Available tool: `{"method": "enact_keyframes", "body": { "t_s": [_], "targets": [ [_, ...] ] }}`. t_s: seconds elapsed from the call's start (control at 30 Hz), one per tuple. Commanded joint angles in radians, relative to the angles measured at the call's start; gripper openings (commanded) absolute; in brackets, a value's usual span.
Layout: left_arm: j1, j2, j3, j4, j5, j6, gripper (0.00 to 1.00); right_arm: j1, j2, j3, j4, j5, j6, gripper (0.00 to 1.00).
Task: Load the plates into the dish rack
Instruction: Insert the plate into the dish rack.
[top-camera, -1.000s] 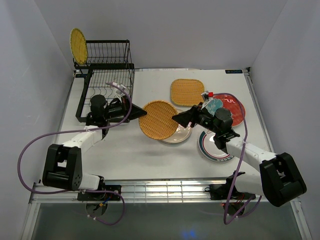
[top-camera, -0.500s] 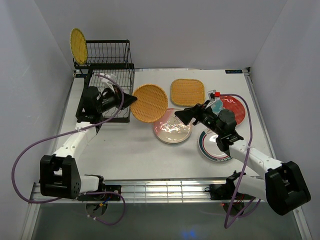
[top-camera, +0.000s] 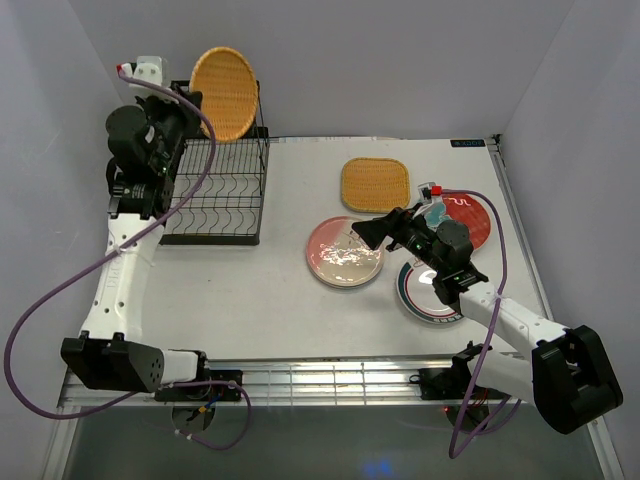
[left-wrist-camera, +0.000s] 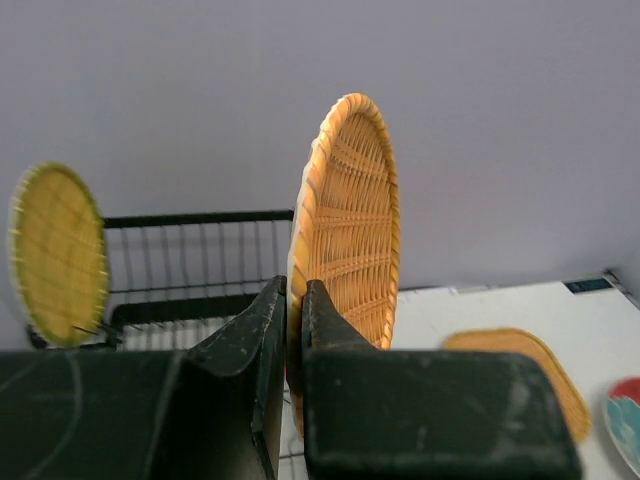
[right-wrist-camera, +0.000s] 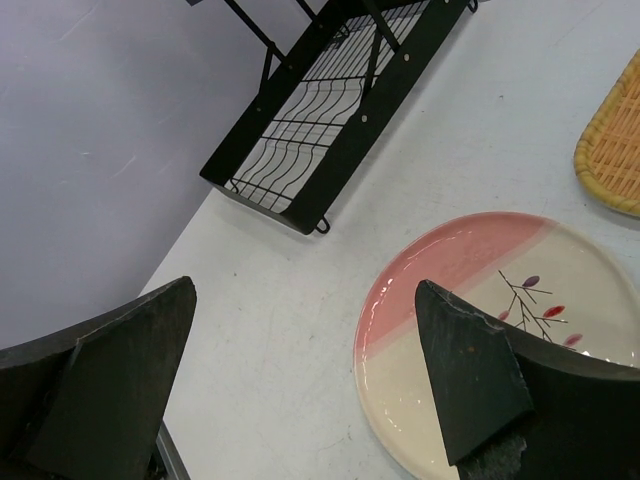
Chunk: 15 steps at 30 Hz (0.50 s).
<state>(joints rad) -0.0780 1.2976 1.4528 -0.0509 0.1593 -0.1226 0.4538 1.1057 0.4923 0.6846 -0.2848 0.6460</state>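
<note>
Wickerwork in orange forms the round plate (top-camera: 225, 92), which is held upright on its edge above the rear tier of the dish rack (top-camera: 215, 195). The rack is built of black wire and is set at ten o'clock on the table (top-camera: 250, 300). The plate's left rim is pinched between the fingers of the left gripper (left-wrist-camera: 296, 300), which are pressed tight against it. A yellow woven plate (left-wrist-camera: 55, 255), also round, is seen standing on edge in the raised basket, toward nine o'clock in the left wrist view. Wavy slot wires are seen in the rack's lower tray.

The fingers of the right gripper (top-camera: 365, 232) are spread wide above a glossy pink-and-white plate (top-camera: 344, 252), round and painted with a small twig. A rounded-square woven plate (top-camera: 375, 183) lies flat at twelve o'clock from it. A red plate (top-camera: 470, 215) is found toward three o'clock, with a teal pattern on part of it. A white plate with green rings (top-camera: 422, 298) is partly covered by the right arm at five o'clock.
</note>
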Motion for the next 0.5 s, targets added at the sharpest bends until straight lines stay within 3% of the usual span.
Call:
{"method": "enact_keyframes", "body": {
  "t_s": [0.0,0.1,0.47],
  "targets": [
    [0.017,0.061,0.165,-0.076,-0.13,0.098,0.0,0.003,-0.017,-0.001,0.02,0.021,-0.017,0.95],
    [0.023,0.137,0.282,-0.101,-0.21,0.155,0.0,0.003,-0.02,-0.004,0.018,0.026,-0.02,0.95],
    [0.139,0.267,0.396,0.008,-0.247,0.262,0.0,0.003,-0.007,-0.004,0.018,0.032,-0.025,0.95]
  ]
}}
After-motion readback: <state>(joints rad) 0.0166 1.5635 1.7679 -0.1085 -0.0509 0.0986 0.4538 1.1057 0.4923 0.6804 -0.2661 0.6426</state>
